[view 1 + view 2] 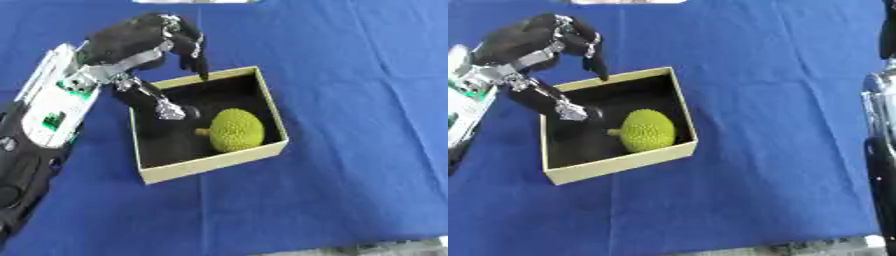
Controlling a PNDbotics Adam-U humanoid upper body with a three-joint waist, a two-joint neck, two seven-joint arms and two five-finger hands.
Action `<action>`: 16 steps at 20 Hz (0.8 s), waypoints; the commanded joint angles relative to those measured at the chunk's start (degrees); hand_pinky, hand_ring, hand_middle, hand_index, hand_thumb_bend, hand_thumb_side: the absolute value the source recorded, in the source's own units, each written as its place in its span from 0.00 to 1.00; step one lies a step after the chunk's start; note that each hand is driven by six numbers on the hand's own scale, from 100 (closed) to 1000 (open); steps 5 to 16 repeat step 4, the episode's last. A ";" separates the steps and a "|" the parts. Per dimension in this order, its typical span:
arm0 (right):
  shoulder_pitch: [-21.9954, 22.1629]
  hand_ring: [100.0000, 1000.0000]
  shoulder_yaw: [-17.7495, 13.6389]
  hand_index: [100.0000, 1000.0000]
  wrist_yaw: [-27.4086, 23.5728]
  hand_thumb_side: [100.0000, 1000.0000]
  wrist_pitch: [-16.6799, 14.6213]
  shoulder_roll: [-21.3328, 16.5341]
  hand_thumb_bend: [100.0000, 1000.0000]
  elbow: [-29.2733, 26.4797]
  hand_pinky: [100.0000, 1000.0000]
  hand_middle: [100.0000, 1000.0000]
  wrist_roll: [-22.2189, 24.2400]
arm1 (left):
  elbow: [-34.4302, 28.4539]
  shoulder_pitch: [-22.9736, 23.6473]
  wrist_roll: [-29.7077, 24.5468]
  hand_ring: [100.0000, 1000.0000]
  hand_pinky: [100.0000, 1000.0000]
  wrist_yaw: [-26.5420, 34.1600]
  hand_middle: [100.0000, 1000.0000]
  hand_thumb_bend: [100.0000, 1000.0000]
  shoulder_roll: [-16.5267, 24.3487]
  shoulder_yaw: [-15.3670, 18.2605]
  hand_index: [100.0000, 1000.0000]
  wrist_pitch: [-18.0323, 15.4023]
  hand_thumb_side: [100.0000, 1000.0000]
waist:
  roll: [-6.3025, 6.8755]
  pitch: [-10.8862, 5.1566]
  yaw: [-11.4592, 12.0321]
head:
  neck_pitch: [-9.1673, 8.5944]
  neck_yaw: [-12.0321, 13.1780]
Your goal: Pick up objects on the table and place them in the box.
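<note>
— So where had the fruit ended up?

— Inside the shallow tan cardboard box with the black lining [213, 167]. The bumpy yellow-green round fruit with a short stub of stem [235, 130] lay on the box floor, toward the near right corner, its stem pointing left. Nothing was touching it.

— And the box itself?

— It sat askew on the table covered in blue cloth [350, 100], left of the middle, well back from the near edge.

— What was the robot's left hand [140, 40] doing?

— It hung over the far left corner of the box, coming in from the table's left side on its black and silver arm. The fingers [199, 60] were bent downward, their tips just above the far rim, and the thumb pointed right, across the box toward the fruit. I saw nothing held between them; the hand was empty, curled but not closed on anything.

— The right hand?

— I couldn't see it. Only a strip of dark arm with a silver joint [880, 125] showed at the right edge in the right eye view.
</note>
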 commanded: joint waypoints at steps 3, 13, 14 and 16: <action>-0.59 0.63 -0.45 0.62 0.32 0.50 -0.09 -1.59 0.00 -0.92 0.71 0.42 -0.15 | -1.69 -0.92 0.80 0.55 0.60 -0.80 0.64 0.54 1.13 1.85 0.78 0.91 0.00 | -0.18 -1.61 0.12 | -1.45 -0.77; -0.57 0.63 -0.47 0.62 0.34 0.49 -0.10 -1.60 0.00 -0.92 0.71 0.42 -0.17 | -1.88 -0.77 0.36 0.62 0.66 -1.53 0.70 0.53 1.49 2.36 0.83 1.07 0.00 | -0.17 -1.64 0.17 | -1.56 -0.88; -0.57 0.63 -0.47 0.62 0.34 0.49 -0.10 -1.60 0.00 -0.92 0.71 0.42 -0.17 | -1.88 -0.77 0.36 0.62 0.66 -1.53 0.70 0.53 1.49 2.36 0.83 1.07 0.00 | -0.17 -1.64 0.17 | -1.56 -0.88; -0.57 0.63 -0.47 0.62 0.34 0.49 -0.10 -1.60 0.00 -0.92 0.71 0.42 -0.17 | -1.88 -0.77 0.36 0.62 0.66 -1.53 0.70 0.53 1.49 2.36 0.83 1.07 0.00 | -0.17 -1.64 0.17 | -1.56 -0.88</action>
